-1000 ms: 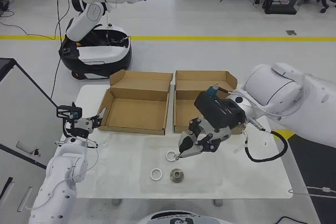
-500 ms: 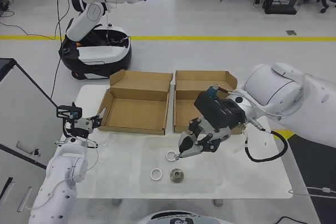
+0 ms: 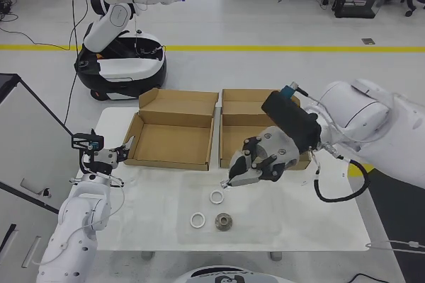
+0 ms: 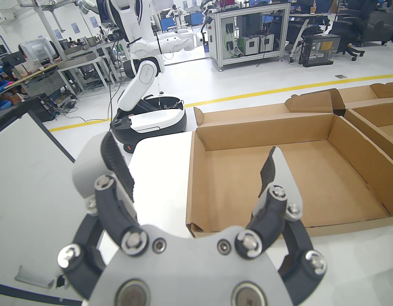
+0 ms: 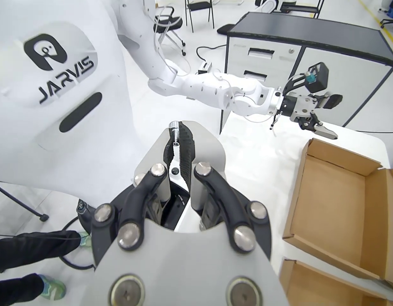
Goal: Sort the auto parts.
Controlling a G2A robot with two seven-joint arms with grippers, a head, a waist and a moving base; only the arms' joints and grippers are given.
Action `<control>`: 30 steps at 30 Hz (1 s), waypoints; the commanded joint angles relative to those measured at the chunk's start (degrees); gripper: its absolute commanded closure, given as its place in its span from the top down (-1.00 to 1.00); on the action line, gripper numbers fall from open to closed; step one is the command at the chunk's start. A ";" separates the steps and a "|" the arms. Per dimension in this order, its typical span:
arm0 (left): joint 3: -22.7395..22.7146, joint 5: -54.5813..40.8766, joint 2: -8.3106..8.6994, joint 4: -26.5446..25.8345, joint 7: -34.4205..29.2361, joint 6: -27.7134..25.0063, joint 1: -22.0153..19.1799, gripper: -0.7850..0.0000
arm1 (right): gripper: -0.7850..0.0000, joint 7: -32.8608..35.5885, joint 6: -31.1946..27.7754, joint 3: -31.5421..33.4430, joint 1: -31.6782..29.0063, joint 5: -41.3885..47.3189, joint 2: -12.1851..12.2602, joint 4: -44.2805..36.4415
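**Auto parts sort, as it stands**

White table [image 3: 304, 219] holds two open cardboard boxes. The left box [image 3: 171, 141] is my landmark, w/ the right box [image 3: 235, 134] just beside it. Off its left wall hangs the left gripper [image 3: 127, 147], fingers spread apart. Near its front-right corner, above the table, the right gripper [image 5: 177, 141] is pinched on a small threaded metal pin [image 5: 174, 132]. In front of that box lie a metal hub [image 3: 224, 222] and two white rings [image 3: 217, 197] [image 3: 197, 221], all apart.

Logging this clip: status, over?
Right gripper shut on metal pin, near right box. Left gripper open beside left box. Two white rings, metal hub on table. Right box partly hidden from above by right arm.
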 commanded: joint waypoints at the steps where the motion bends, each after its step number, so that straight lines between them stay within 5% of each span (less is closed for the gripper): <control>1: 0.00 0.00 0.00 0.00 0.00 0.00 0.00 1.00 | -1.00 0.26 0.00 1.62 -1.12 1.81 0.43 -0.23; 17: 0.00 0.00 0.00 0.00 0.00 0.00 0.00 1.00 | -1.00 5.04 0.00 15.58 -11.83 16.42 2.31 -2.53; 30: 0.00 0.00 0.00 0.00 0.00 0.00 0.00 1.00 | -1.00 5.05 0.00 18.99 -13.49 27.89 -1.56 -6.36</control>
